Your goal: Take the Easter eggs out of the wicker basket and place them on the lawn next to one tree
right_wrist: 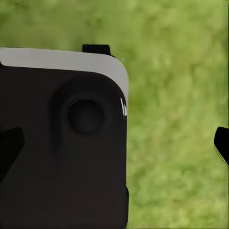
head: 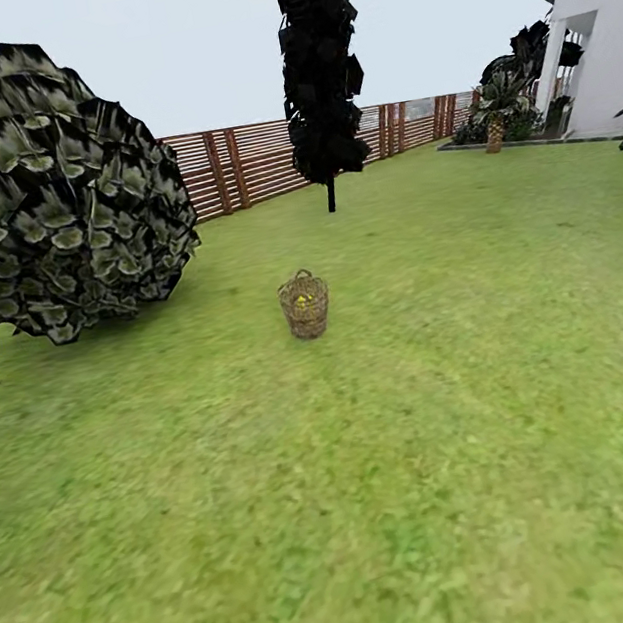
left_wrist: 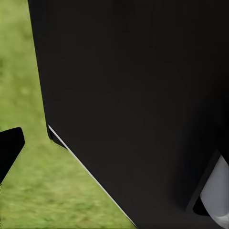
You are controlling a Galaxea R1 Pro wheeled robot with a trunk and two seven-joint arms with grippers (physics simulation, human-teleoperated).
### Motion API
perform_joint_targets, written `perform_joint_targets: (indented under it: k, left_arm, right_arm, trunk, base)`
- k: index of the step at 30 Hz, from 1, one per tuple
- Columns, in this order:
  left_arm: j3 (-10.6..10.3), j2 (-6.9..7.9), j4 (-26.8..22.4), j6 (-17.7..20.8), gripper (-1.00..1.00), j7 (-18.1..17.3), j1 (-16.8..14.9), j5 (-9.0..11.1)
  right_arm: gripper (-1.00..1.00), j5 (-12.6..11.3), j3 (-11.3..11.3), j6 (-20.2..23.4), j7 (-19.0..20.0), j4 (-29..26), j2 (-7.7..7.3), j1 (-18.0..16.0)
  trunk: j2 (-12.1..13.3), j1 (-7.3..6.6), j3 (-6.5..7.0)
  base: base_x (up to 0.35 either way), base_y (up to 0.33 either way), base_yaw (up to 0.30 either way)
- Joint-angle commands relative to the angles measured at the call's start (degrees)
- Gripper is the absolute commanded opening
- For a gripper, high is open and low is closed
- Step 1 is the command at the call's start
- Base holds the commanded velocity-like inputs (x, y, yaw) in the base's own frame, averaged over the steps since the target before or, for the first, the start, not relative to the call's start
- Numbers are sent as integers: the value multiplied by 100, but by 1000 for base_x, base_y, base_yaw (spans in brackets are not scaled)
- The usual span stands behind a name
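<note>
Wicker basket (head: 305, 305) upright on lawn (head: 427, 454), fence (head: 256, 162) behind.

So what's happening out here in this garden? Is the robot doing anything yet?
Nothing is being handled yet. The robot looks across the lawn toward a small wicker basket standing some way ahead, with something yellow, likely the Easter eggs, still inside. A big bush sits to the left, and a dark narrow tree and a wooden fence stand behind. Its wrist cameras see mostly grass and dark robot parts.
</note>
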Motion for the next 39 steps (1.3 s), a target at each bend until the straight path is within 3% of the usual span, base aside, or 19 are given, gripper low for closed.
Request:
perform_joint_targets:
  k: [1, 30, 39]
  left_arm:
    - [1, -1, -10, -3, 100, -2, 3, 18]
    - [0, -1, -10, 4, 100, -2, 3, 9]
    - [-2, -1, -10, 3, 100, -2, 2, 3]
  right_arm:
    - [100, 31, -17, -18, -15, 5, 1, -3]
    - [100, 17, -30, -34, -16, -29, 59, -3]
    - [100, 17, -34, -383, -6, -71, 54, -3]
  trunk:
    - [-2, 4, -4]
    - [-2, 4, -4]
    - [-2, 4, -4]
  base:
    - [341, 0, 0]
    - [341, 0, 0]
    - [341, 0, 0]
